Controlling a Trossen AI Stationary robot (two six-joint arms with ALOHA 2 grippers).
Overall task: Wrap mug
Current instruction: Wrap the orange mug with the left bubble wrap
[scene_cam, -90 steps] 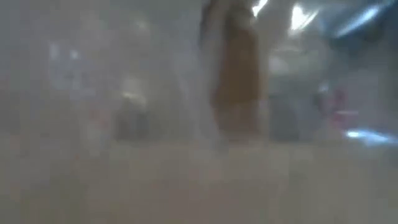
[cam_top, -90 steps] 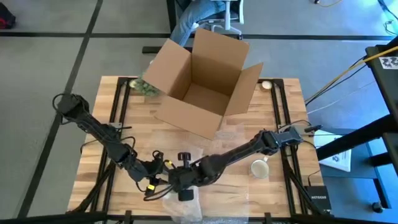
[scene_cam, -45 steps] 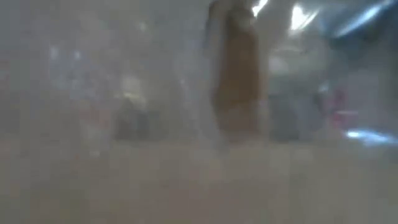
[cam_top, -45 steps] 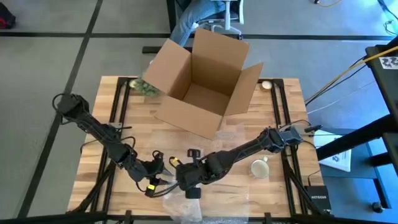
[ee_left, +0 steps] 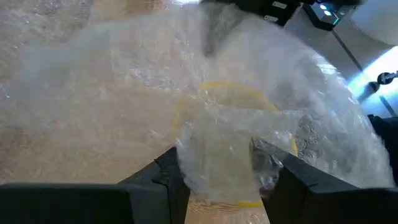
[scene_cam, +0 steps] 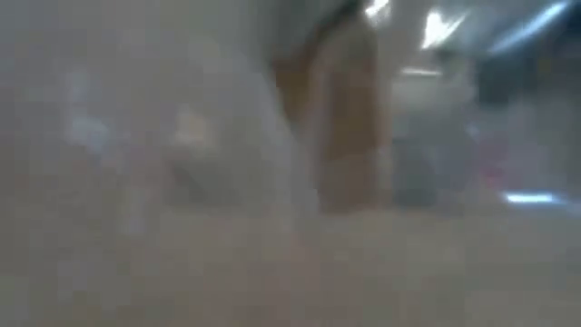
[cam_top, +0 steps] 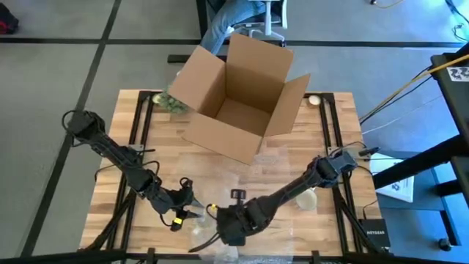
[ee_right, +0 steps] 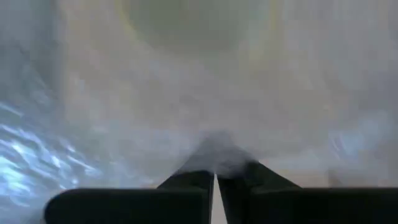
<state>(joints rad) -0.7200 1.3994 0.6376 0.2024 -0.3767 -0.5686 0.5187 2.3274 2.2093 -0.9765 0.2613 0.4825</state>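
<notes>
At the table's [cam_top: 132,220] near edge, my right gripper [cam_top: 229,236] has its fingers pressed together on a fold of clear, crinkled bubble wrap [cam_top: 212,238]. Just beside it, my left gripper [ee_left: 227,180] stands partly open around a bunched handful of the same sheet. The cream ceramic mug [cam_top: 308,198] sits unwrapped near the right edge, partly under my right arm. Toward the far edge stands an open cardboard box [cam_top: 238,99].

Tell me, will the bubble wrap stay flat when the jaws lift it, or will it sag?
It will probably sag: the bubble wrap already drapes in soft folds between the left gripper and its fingers. It looks thin and clear, so likely light, and perhaps slippery.
</notes>
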